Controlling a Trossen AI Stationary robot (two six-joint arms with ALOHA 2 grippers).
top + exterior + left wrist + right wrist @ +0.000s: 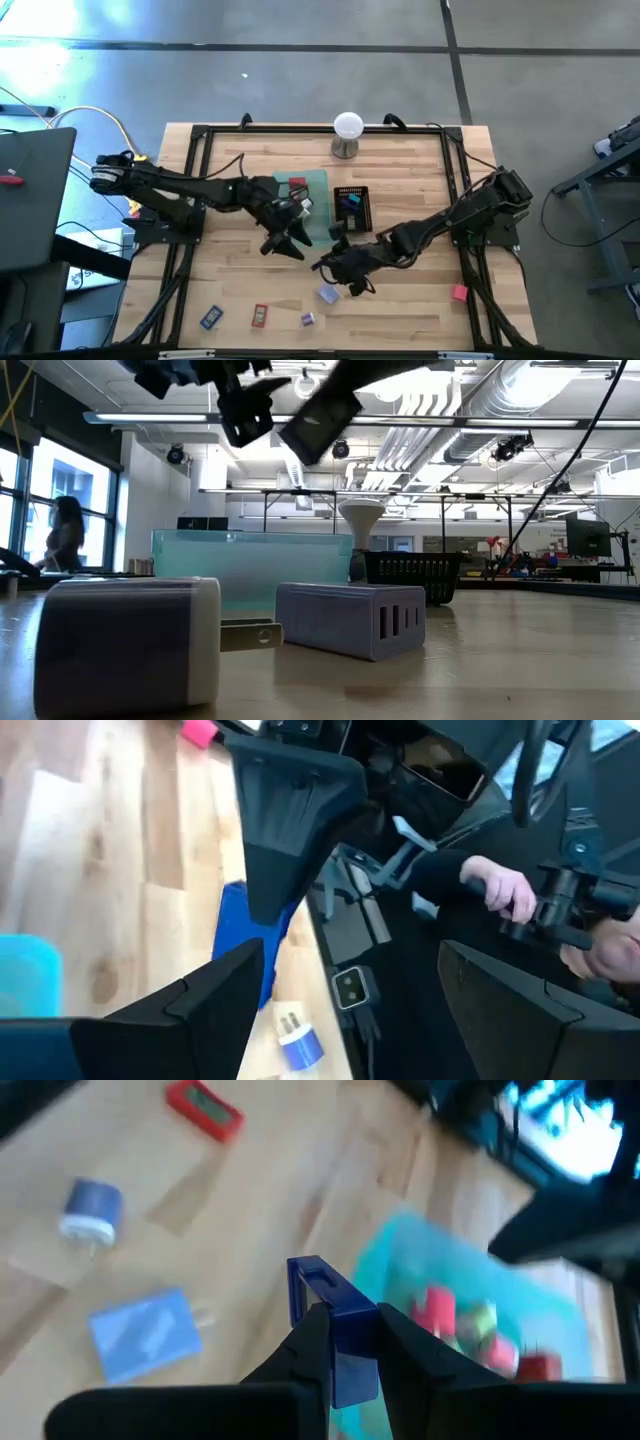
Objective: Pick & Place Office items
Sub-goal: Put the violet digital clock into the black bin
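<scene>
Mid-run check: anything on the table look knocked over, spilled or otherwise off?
Nothing looks spilled or damaged. Several office items lie scattered on the wood near the front edge, including a red one and a pink one off to the right. The right end effector grips a blue item.

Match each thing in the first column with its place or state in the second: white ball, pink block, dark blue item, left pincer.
Column one:
1. white ball
2. pink block
3. dark blue item
4. left pincer

Column two:
A. open and empty
B. gripped in the right pincer
C. on a metal stand at the far edge of the table
D. alone near the table's right edge

Pairs: 1-C, 2-D, 3-B, 4-A
</scene>
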